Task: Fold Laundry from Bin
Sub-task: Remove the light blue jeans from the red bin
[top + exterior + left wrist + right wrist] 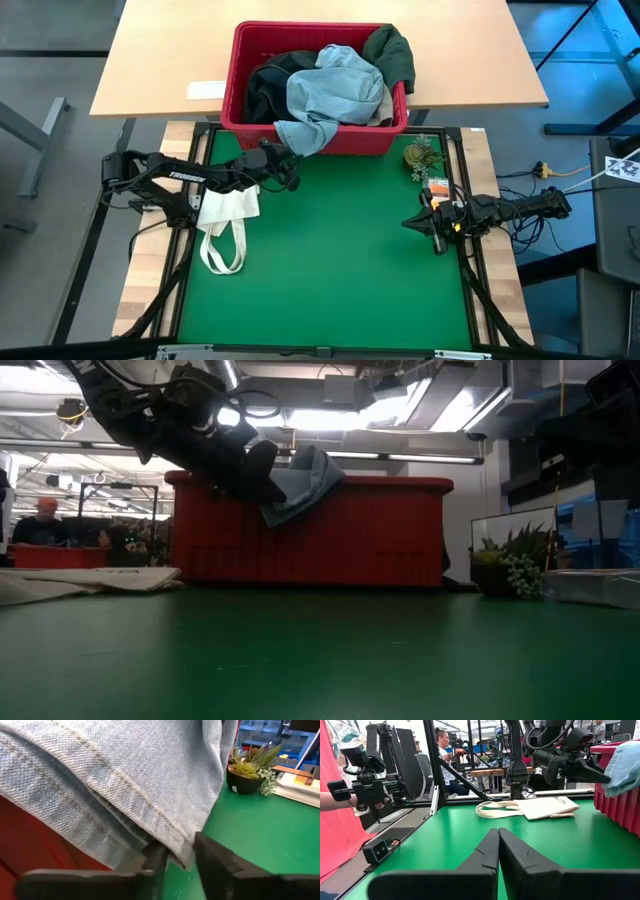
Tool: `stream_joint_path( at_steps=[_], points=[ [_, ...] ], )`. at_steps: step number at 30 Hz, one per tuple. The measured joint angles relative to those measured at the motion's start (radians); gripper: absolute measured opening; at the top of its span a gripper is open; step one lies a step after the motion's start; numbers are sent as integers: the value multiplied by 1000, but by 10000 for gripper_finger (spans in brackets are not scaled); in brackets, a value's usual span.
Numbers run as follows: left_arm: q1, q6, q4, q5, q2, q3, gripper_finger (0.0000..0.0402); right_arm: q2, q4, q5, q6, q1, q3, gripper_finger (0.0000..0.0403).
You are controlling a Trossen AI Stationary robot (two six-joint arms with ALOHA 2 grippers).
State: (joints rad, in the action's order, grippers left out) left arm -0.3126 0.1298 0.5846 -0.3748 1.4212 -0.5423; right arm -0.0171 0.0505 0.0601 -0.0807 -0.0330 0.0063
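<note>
Laundry (330, 85): we see it all in the bin (240, 105), top middle; nothing folded.
Left gripper (175, 860): pinching the jeans' (125, 785) hem.
Right gripper (498, 847): closed, empty.

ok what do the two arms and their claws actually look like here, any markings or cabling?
Both arms are dark, near-black jointed links. The left arm carries white TROSSEN lettering along one link. The right arm shows orange-yellow accents near its wrist, and black cables trail from its base end. The left claw has two flat, blocky dark fingers. The right claw has two matte black fingers tapering to wedge-like tips.
</note>
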Motion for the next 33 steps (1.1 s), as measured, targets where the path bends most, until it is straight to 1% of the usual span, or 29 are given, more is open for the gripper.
stream_joint_path(
  at_steps=[3,4,8,13,19,22,25,28,33],
  points=[
    [0,0,2,3,0,0,20,0,0,0,0,0,0,12],
    [0,0,5,8,0,0,11,0,0,0,0,0,0,12],
    [2,1,55,56,-1,0,6,0,0,0,0,0,0,12],
    [12,0,205,102,-37,0,3,0,10,0,0,0,0,12],
    [5,-1,397,106,-98,0,2,0,51,1,0,0,0,12],
    [-2,-1,474,106,-117,-3,2,0,95,21,8,0,0,12],
    [-3,-1,504,106,-116,-41,1,0,130,46,20,0,0,12],
    [-3,-8,471,113,-117,-113,1,0,140,46,34,0,0,12],
    [-2,-69,436,207,-116,-257,1,0,140,46,34,0,0,12]
  ],
)
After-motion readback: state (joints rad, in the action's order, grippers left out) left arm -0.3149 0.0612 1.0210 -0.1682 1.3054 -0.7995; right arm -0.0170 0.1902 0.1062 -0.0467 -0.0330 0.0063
